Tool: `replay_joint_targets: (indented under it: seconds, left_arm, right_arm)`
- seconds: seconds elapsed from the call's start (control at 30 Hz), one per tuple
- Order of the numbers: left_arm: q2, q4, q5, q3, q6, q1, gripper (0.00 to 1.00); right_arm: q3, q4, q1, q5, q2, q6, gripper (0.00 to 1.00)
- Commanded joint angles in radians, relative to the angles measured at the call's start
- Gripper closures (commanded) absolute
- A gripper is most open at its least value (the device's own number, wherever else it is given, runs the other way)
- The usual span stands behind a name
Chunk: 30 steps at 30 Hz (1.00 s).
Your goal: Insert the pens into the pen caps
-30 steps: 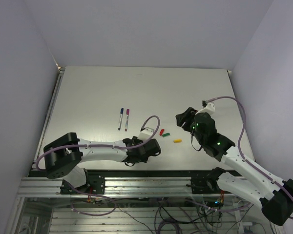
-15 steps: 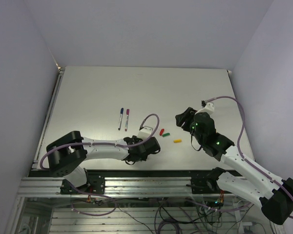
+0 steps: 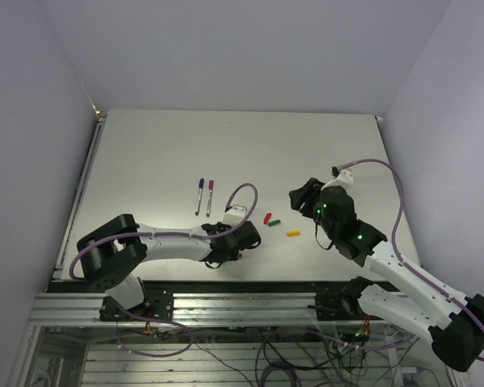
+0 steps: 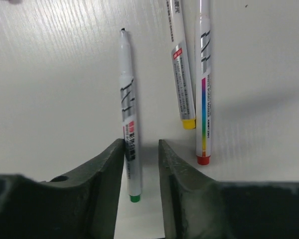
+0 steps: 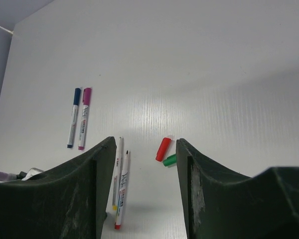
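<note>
My left gripper (image 4: 141,145) is open and low over the table, its jaws either side of the green-ended pen (image 4: 127,117), which lies close against the left finger. A yellow-ended pen (image 4: 178,69) and a red-ended pen (image 4: 203,89) lie just to its right. In the top view the left gripper (image 3: 231,234) covers these pens. My right gripper (image 3: 302,193) is open and empty above the table. Its wrist view shows its jaws (image 5: 145,141) framing the red cap (image 5: 163,149) and green cap (image 5: 170,160). The yellow cap (image 3: 293,233) lies near them.
A blue-capped pen (image 3: 199,196) and a magenta-capped pen (image 3: 209,197) lie side by side left of centre; they also show in the right wrist view (image 5: 74,117). The table's near edge (image 3: 226,282) runs just below the left arm.
My left gripper has shifted a little to the left, and its cable loop has moved with it. The right arm has not moved.
</note>
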Motion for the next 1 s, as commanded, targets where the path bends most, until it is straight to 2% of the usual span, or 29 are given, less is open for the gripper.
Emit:
replay_joint_targets:
  seconds: [0.0,0.07,0.17,0.3,0.53,0.73,0.97]
  left_arm:
    - [0.044,-0.024,0.060,-0.044,0.025,0.034,0.66]
    - [0.041,-0.033,0.089,-0.069,0.042,0.070,0.72]
    - [0.016,-0.017,0.137,-0.115,0.071,0.128,0.71]
    - [0.022,-0.020,0.166,-0.134,0.091,0.152,0.71]
    - [0.109,0.020,0.219,-0.127,0.097,0.153,0.92]
    - [0.145,0.019,0.224,-0.127,0.116,0.153,0.93]
    - [0.070,0.027,0.236,-0.142,0.116,0.153,0.93]
  right_arm:
    - [-0.011,0.019,-0.004,0.003,-0.006,-0.004,0.49]
    - [-0.007,0.007,-0.004,0.003,-0.004,-0.001,0.49]
    - [0.009,-0.018,-0.005,0.006,0.004,0.013,0.49]
    - [0.021,-0.045,-0.003,0.003,0.023,0.040,0.51]
    - [0.059,-0.188,-0.002,-0.027,0.134,0.104,0.56]
    - [0.002,-0.185,0.009,-0.089,0.163,0.147,0.58]
    - [-0.004,-0.148,0.059,-0.113,0.245,0.183,0.59]
